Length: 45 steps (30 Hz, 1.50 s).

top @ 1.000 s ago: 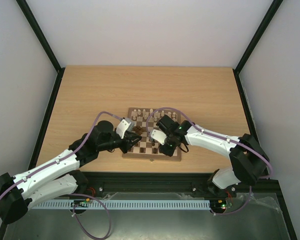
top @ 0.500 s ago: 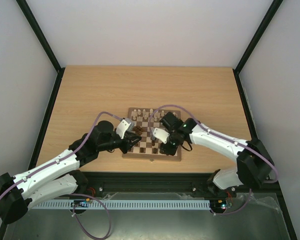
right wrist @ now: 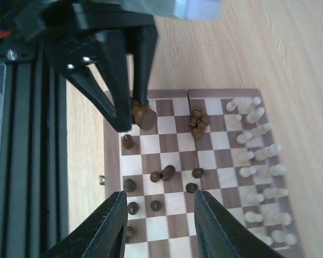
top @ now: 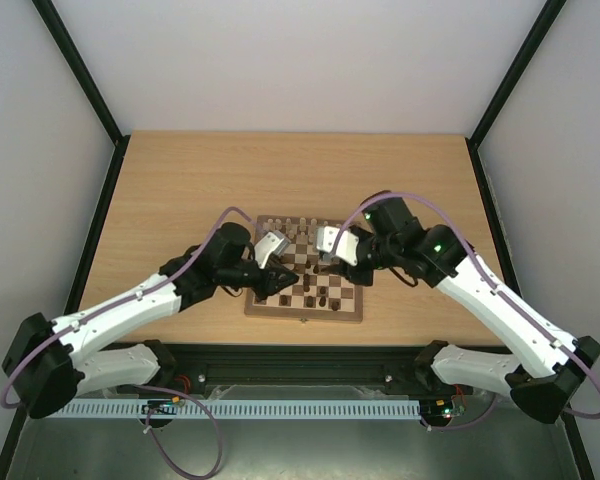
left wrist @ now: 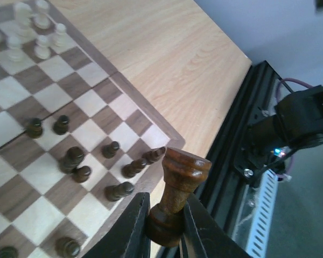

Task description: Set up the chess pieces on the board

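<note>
The board lies near the table's front edge. Pale chess pieces stand along its far rows and dark chess pieces are scattered over the near rows. My left gripper is shut on the base of a dark brown piece, held tilted above the board's corner. My right gripper hangs open above the dark pieces, with nothing between its fingers. In the right wrist view the left gripper's fingers and the held piece show at the board's edge.
A small heap of dark pieces lies toppled mid-board. Some dark pieces near the corner stand upright. The black frame rail runs just past the table's front edge. Bare wooden table stretches behind the board.
My right gripper has opened and lifted back from the near rows toward the far side. My left gripper has moved right over the board with the dark piece.
</note>
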Available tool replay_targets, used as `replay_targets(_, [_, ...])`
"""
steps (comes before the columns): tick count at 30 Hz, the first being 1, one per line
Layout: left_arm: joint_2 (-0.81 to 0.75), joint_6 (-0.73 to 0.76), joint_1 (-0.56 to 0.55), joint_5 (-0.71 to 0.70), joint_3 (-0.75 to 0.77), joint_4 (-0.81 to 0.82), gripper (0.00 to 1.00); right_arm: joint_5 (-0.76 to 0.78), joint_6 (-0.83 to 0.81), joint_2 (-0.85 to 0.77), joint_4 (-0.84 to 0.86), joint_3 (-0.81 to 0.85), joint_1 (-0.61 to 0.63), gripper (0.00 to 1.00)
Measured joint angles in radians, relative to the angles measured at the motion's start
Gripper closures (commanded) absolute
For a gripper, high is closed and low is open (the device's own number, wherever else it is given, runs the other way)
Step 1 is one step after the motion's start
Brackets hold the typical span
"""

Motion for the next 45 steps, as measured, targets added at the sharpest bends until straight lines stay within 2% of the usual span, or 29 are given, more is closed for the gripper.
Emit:
replay_targets(8, [0.162,-0.011,0.006,0.171,0.138,-0.078,0.88,0.235,-0.164,0.041,0.0,-0.037,0.198,0.62])
replay_targets(18, [0.199,-0.036,0.006,0.316,0.169,-0.1,0.88,0.433,-0.23,0.056,0.013,-0.052,0.341,0.62])
replay_targets(21, [0.205,-0.037,0.006,0.342,0.169,-0.109,0.88,0.486,-0.246,0.07,0.027,-0.074,0.372,0.65])
replay_targets(27, [0.21,-0.039,0.008,0.4,0.169,-0.113,0.86,0.568,-0.277,0.083,0.055,-0.111,0.417,0.79])
replay_targets(32, [0.231,-0.039,0.007,0.428,0.169,-0.117,0.84,0.614,-0.292,0.082,0.08,-0.134,0.438,0.85])
replay_targets(35, [0.248,-0.042,0.007,0.439,0.169,-0.114,0.77,0.621,-0.292,0.078,0.093,-0.153,0.44,0.88])
replay_targets(41, [0.256,-0.061,0.016,0.431,0.167,-0.093,0.51,0.625,-0.255,0.036,0.105,-0.229,0.439,0.89])
replay_targets(45, [0.19,-0.08,0.028,0.368,0.111,-0.025,0.43,0.548,-0.174,-0.011,0.105,-0.264,0.375,0.89])
